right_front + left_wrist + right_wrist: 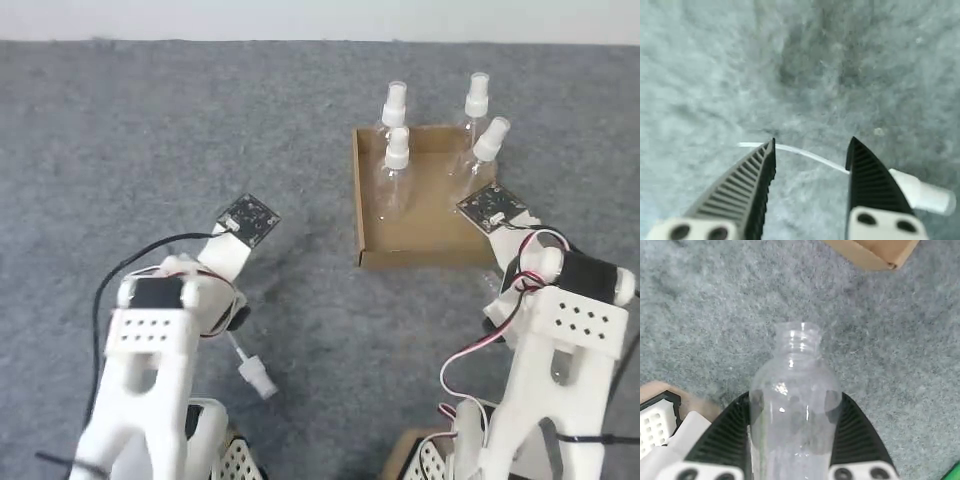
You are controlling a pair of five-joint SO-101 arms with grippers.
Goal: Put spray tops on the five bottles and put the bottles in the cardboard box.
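Four capped bottles (396,165) stand in the cardboard box (425,258), so the step in hand appears to be fitting the last spray top (920,192) to the fifth bottle (794,415).

The right hand (795,402) is clamped around that bottle's clear body below the shoulder. Its open neck is bare and points away over the bench (150,120), near a corner of the box.

The left hand (812,142) hangs partly open just above the bench. Its fingers straddle the thin dip tube, while the white head of the spray top lies beside and partly behind one finger.

To do this well, the left hand should probably shift toward the head before closing. The tube looks slender and springy and would likely slip or bend in a pinch, whereas the head offers a firm hold. Once the top is lifted, the tube should hang free so that it can be threaded into the neck first. The right hand should hold the bottle steady and not squeeze harder, since the thin wall may buckle. The main risk is the tube tip catching on the neck's rim.
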